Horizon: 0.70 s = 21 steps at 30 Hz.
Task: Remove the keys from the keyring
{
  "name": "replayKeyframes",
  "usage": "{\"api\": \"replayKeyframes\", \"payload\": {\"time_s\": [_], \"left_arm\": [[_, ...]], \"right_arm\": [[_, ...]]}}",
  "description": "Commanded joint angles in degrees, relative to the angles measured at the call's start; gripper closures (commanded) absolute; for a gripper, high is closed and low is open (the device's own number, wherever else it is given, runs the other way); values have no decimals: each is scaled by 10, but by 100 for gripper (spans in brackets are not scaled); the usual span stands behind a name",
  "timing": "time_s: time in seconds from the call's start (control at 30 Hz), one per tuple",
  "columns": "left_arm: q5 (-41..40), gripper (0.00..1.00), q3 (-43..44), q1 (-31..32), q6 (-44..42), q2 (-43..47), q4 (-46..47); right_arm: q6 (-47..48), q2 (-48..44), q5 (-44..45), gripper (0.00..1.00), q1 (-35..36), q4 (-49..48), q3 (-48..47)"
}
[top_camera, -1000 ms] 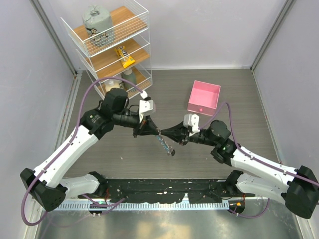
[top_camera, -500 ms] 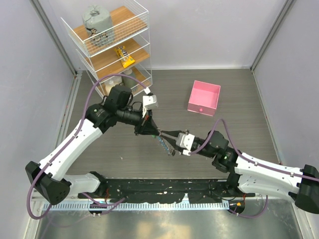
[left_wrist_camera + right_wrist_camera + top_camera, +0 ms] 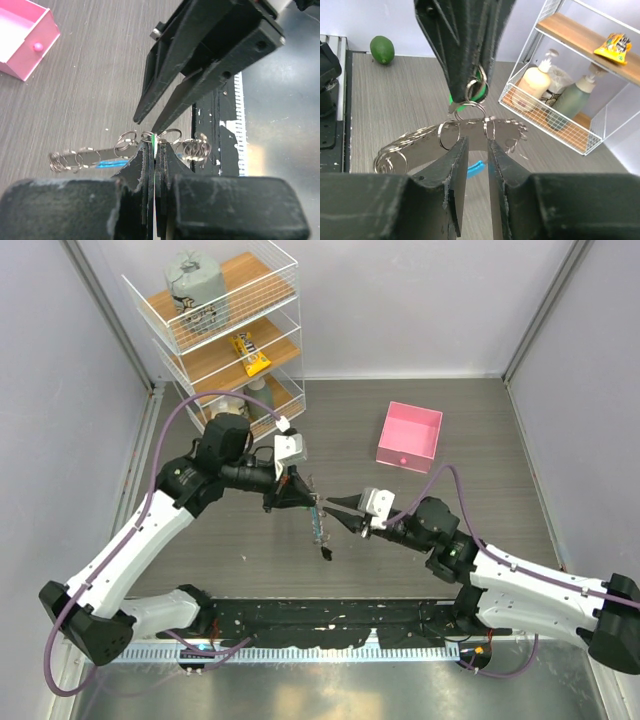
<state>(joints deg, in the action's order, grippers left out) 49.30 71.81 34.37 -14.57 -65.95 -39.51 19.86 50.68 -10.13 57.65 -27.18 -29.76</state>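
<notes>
My left gripper (image 3: 303, 496) is shut on the green-headed key (image 3: 153, 142) and holds it above the table. The keyring (image 3: 319, 528) hangs from the key as a beaded chain with several small split rings (image 3: 125, 145), a blue strip (image 3: 112, 163) and a dark clasp (image 3: 326, 553) at its low end. My right gripper (image 3: 334, 509) faces the left one, its jaws slightly apart and empty. In the right wrist view its fingertips (image 3: 461, 146) sit just below the rings (image 3: 448, 136), the green key (image 3: 466, 99) and the left gripper (image 3: 465, 75).
A pink square box (image 3: 410, 435) stands at the back right; it also shows in the left wrist view (image 3: 25, 45). A white wire shelf (image 3: 225, 330) with bottles and a yellow packet stands at the back left. A green lime (image 3: 382, 49) lies near the table's front rail.
My right gripper stayed close to the chain and opened slightly. The keyring swung to hang more steeply from the left gripper, which barely moved.
</notes>
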Motion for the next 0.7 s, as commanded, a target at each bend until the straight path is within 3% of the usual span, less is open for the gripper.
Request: {"api": "replayKeyframes", "payload": {"time_s": [0.0,0.13,0.67], "left_arm": [[25,100,-4,-3,-17,21,43],[26,100,-13,-4,-20,31,51],[34,100,-11,-3,-17,36,54]], "right_arm": [[-91,8,-59,72,-42,-41,-24],[-148,14,-99,72,-61,-86,-21],[-173,52,-144,72,-65,-117,-35]]}}
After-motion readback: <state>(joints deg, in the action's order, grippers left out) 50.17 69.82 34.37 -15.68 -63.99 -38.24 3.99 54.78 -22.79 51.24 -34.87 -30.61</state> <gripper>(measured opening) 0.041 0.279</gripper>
